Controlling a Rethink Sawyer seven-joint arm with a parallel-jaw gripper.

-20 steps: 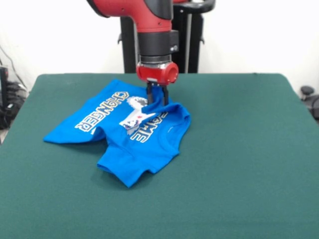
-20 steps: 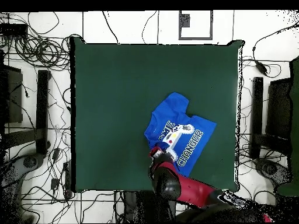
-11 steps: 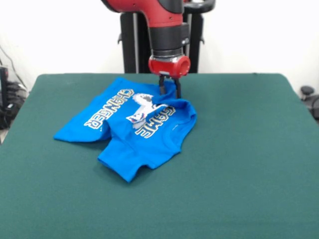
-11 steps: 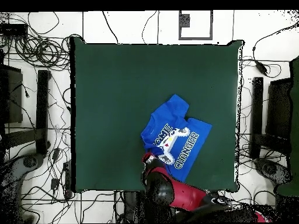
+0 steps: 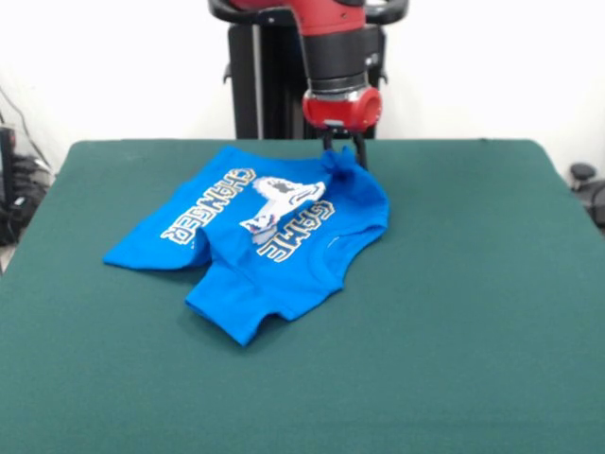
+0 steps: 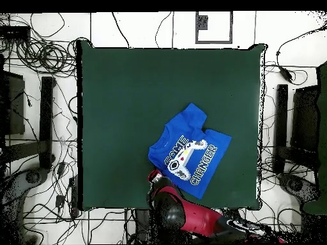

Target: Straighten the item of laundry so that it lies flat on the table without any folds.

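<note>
Currently the gripper (image 5: 344, 149) is clamped on the T-shirt (image 5: 260, 236) edge; the garment trails toward 8 o'clock.

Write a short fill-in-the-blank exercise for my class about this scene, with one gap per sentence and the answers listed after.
1. The T-shirt is bright ____ in colour.
2. The white word beside "GAME" on the shirt reads ____.
3. The table has a dark ____ top.
4. The gripper is shut on the shirt's edge nearest the ____ side of the table in the front view.

Missing words: blue; CHANGER; green; far
</note>
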